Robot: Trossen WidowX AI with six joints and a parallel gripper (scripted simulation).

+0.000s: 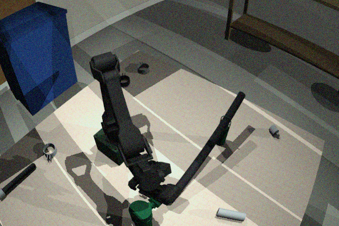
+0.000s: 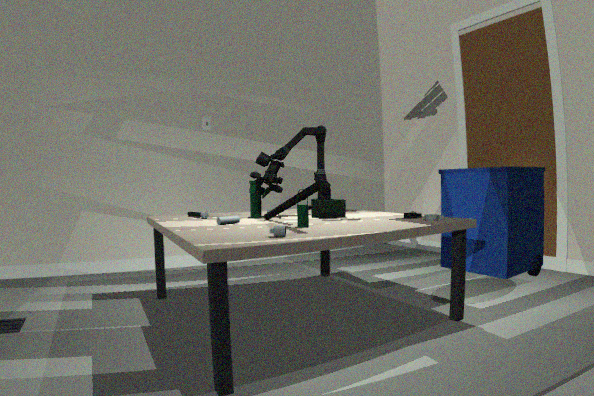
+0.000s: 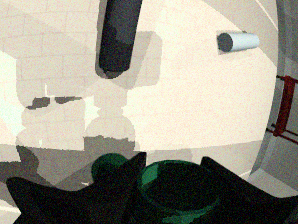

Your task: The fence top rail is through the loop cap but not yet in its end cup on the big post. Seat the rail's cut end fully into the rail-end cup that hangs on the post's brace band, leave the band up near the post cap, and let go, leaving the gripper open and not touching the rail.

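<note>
The dark rail runs through the loop cap on the short green post and slopes down to its cut end at or near the table by the big green post. My gripper is shut on the green rail-end cup beside the post's top. The wrist view shows the cup's round mouth between the fingers, and the rail's cut end outside it, beyond and lower. The band is too dark to make out.
A pale tube lies beyond the rail's low end. A small grey fitting lies near the table edge. A ring clamp and a dark rod lie left of the arm; two other rings lie behind it.
</note>
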